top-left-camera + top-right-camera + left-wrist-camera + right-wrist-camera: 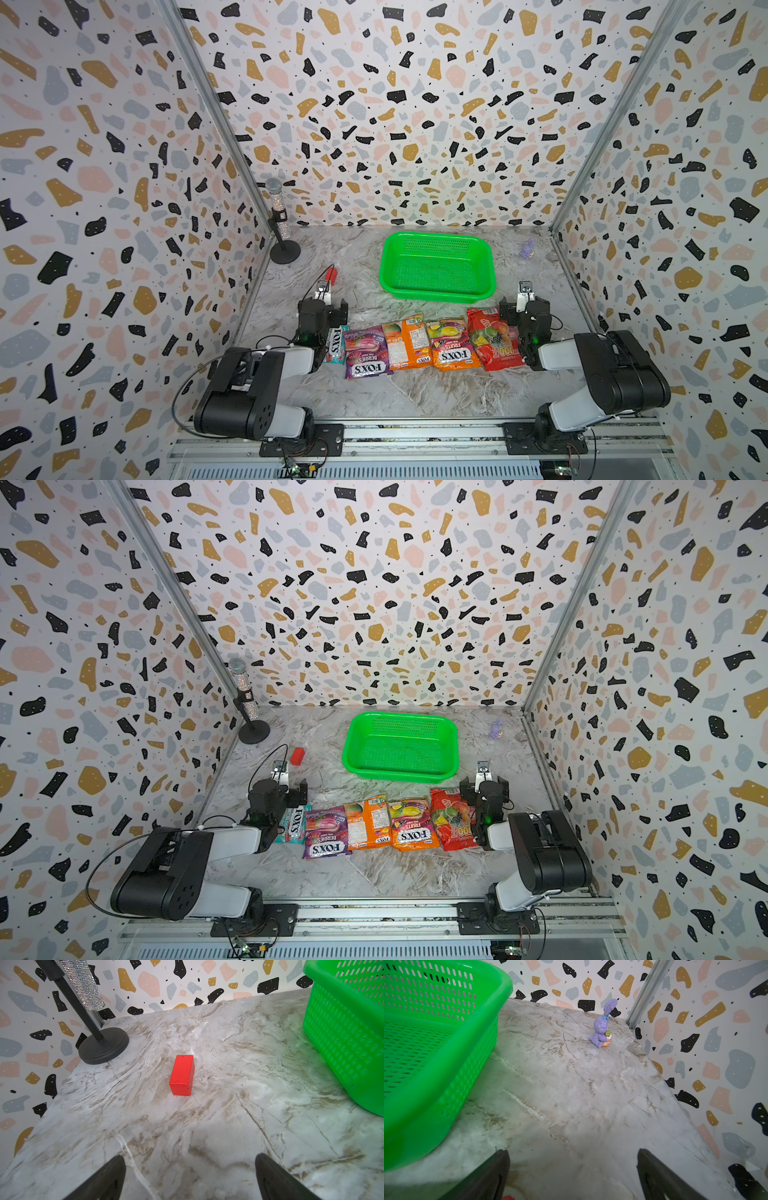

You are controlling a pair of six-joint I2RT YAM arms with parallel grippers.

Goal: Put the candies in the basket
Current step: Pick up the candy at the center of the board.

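Green perforated basket [436, 296], teal, purple, orange, yellow-orange and red candies [405, 343], red block [182, 1074], lilac bunny [601, 1026]

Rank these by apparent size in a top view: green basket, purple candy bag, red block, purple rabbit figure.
1. green basket
2. purple candy bag
3. red block and purple rabbit figure: both tiny and look alike, the figure farther back, so unranked.

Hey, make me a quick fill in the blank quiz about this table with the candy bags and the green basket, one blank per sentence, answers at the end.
1. The candy bags lying in a row number ____.
2. The number of bags inside the green basket is ____.
3. The small block near the microphone stand is coloured ____.
4. The purple figurine is shaped like a ____.
Answers: five; zero; red; rabbit.
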